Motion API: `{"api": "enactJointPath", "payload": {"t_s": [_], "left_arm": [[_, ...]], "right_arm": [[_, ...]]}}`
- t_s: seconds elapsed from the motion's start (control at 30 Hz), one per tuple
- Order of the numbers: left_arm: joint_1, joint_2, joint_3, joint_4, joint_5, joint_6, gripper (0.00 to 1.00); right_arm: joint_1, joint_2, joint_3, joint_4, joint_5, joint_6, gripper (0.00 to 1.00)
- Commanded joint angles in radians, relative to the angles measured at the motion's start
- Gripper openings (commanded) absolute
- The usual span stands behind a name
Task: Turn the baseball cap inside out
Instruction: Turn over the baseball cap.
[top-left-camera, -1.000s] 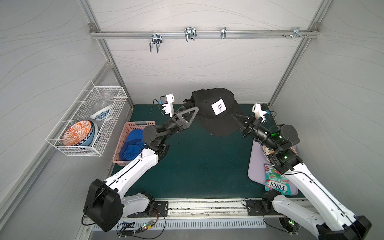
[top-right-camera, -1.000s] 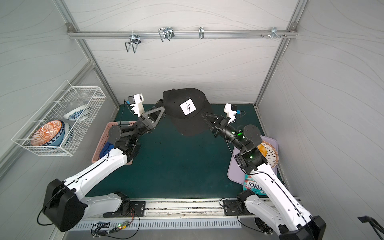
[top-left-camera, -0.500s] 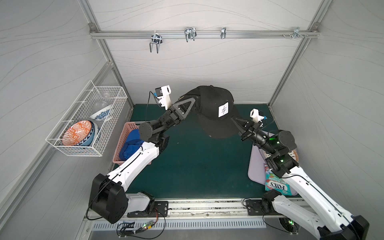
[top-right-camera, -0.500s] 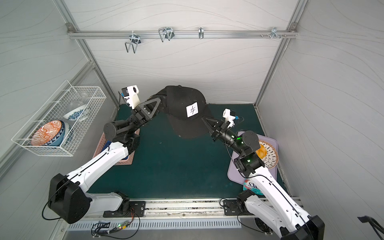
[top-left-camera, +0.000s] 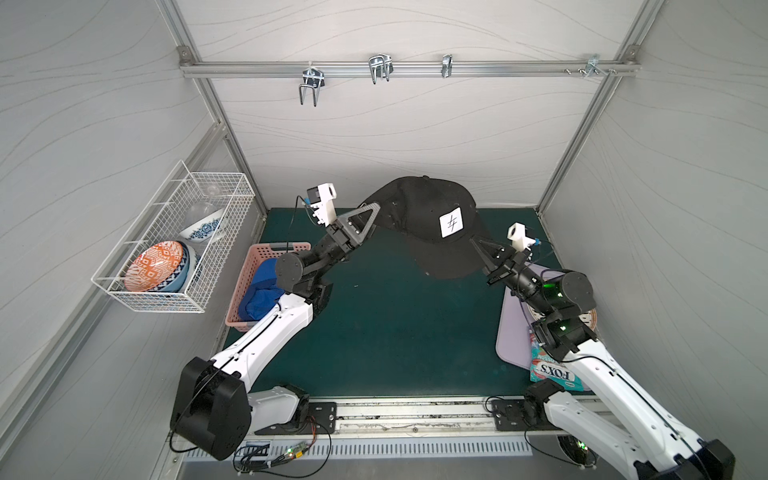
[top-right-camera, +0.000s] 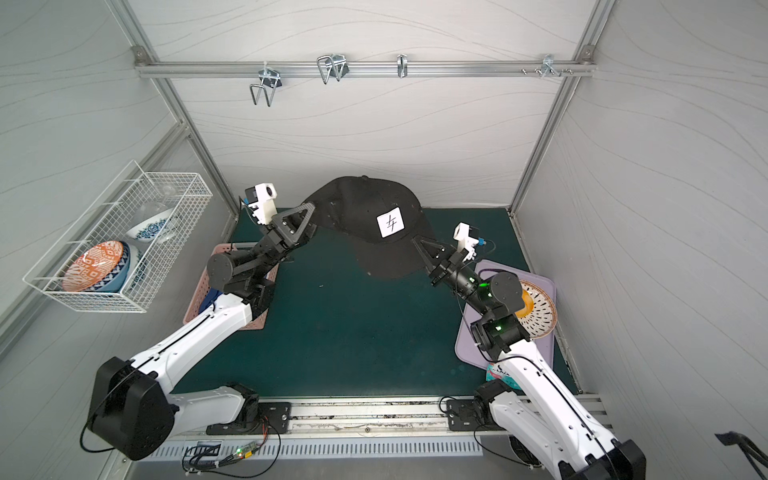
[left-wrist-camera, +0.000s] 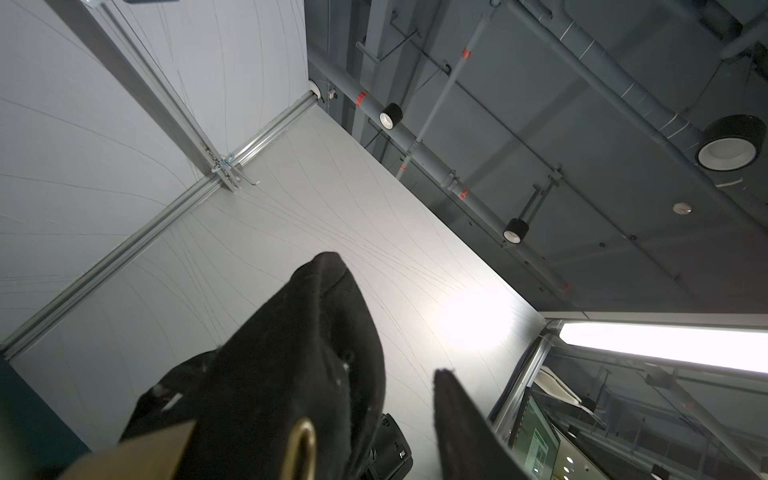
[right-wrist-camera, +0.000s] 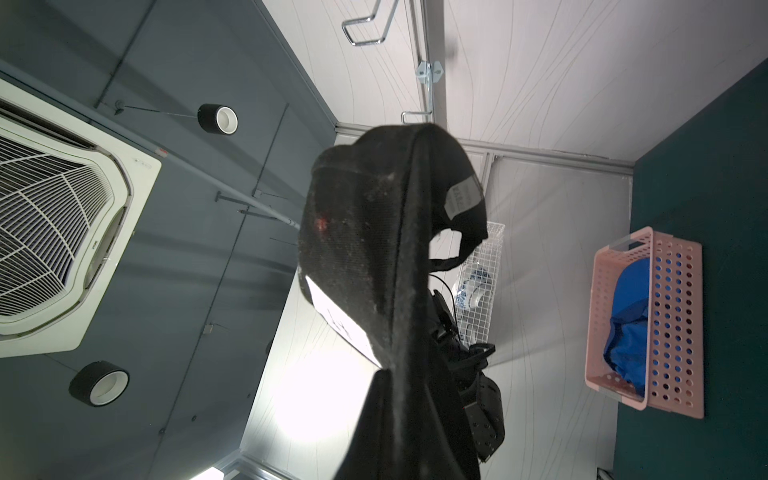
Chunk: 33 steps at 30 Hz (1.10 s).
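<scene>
One packet (top-left-camera: 556, 376) reads FOX'S; cap (top-left-camera: 415, 203) label (top-left-camera: 451, 222) perhaps shows "4".

White shells, black joints and thin black cables cover the left arm (top-left-camera: 266, 340) and right arm (top-left-camera: 615, 382); the left tool (top-left-camera: 371, 214) is black and triangular.

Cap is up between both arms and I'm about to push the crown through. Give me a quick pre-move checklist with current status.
1. Right gripper shut on the cap near the brim: ok.
2. Left gripper holding the cap: not ok; jaws open, one finger under the rear fabric, the other bare.
3. Cap lifted off the mat: ok.
4. Crown inverted: not ok; white patch faces outward and the dome bulges up.
5. Brass buckle clear of the left gripper: cannot tell.
</scene>
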Motion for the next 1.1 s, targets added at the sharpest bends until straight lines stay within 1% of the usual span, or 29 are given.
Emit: {"api": "enactJointPath", "payload": {"t_s": [0.0, 0.07, 0.17, 0.23, 0.3, 0.33, 0.4, 0.43, 0.47, 0.57, 0.63, 0.7, 0.73, 0.8, 0.87, 0.93, 1.0, 1.07], "left_arm": [[0.018, -0.081, -0.033, -0.043, 0.008, 0.014, 1.0], [0.018, -0.142, -0.071, -0.251, 0.084, 0.125, 1.0], [0.027, -0.242, -0.127, -0.572, 0.148, 0.308, 1.0], [0.039, -0.291, -0.142, -0.761, 0.197, 0.398, 1.0], [0.056, -0.327, -0.151, -0.937, 0.238, 0.469, 1.0], [0.07, -0.345, -0.153, -1.004, 0.25, 0.507, 1.0], [0.115, -0.384, -0.152, -1.121, 0.256, 0.572, 1.0], [0.143, -0.402, -0.146, -1.17, 0.252, 0.601, 1.0], [0.165, -0.415, -0.132, -1.217, 0.248, 0.645, 1.0], [0.174, -0.412, -0.029, -1.39, 0.26, 0.866, 0.97], [0.175, -0.399, 0.027, -1.484, 0.295, 0.997, 0.95], [0.173, -0.392, 0.065, -1.543, 0.323, 1.124, 0.92], [0.173, -0.384, 0.08, -1.582, 0.347, 1.203, 0.89], [0.153, -0.368, 0.103, -1.629, 0.362, 1.305, 0.83], [0.096, -0.352, 0.123, -1.669, 0.348, 1.408, 0.77], [0.018, -0.333, 0.136, -1.694, 0.296, 1.495, 0.71], [-0.038, -0.31, 0.147, -1.701, 0.261, 1.553, 0.66], [-0.076, -0.281, 0.15, -1.681, 0.255, 1.579, 0.61]], "right_arm": [[-0.023, 0.007, 0.085, 0.032, 0.012, -0.132, 0.0], [-0.032, 0.006, 0.152, -0.074, -0.062, -0.273, 0.0], [-0.056, -0.003, 0.251, -0.254, -0.131, -0.505, 0.0], [-0.071, 0.0, 0.299, -0.365, -0.191, -0.636, 0.0], [-0.081, 0.01, 0.351, -0.466, -0.278, -0.786, 0.0], [-0.082, 0.014, 0.386, -0.561, -0.33, -0.888, 0.0], [-0.082, 0.027, 0.451, -0.8, -0.392, -1.138, 0.0], [-0.082, 0.033, 0.486, -0.924, -0.396, -1.247, 0.0], [-0.082, 0.044, 0.508, -1.048, -0.404, -1.386, 0.0], [-0.082, 0.071, 0.529, -1.317, -0.415, -1.681, 0.0], [-0.08, 0.073, 0.514, -1.417, -0.43, -1.856, 0.0], [-0.065, 0.052, 0.482, -1.457, -0.403, -1.986, 0.0], [-0.052, 0.033, 0.462, -1.473, -0.384, -2.087, 0.0], [-0.04, 0.015, 0.44, -1.503, -0.407, -2.228, 0.0], [-0.039, 0.02, 0.437, -1.523, -0.444, -2.29, 0.0], [-0.036, 0.046, 0.455, -1.559, -0.504, -2.322, 0.0], [-0.036, 0.066, 0.466, -1.586, -0.562, -2.34, 0.0], [-0.036, 0.075, 0.467, -1.605, -0.629, -2.352, 0.0]]}}
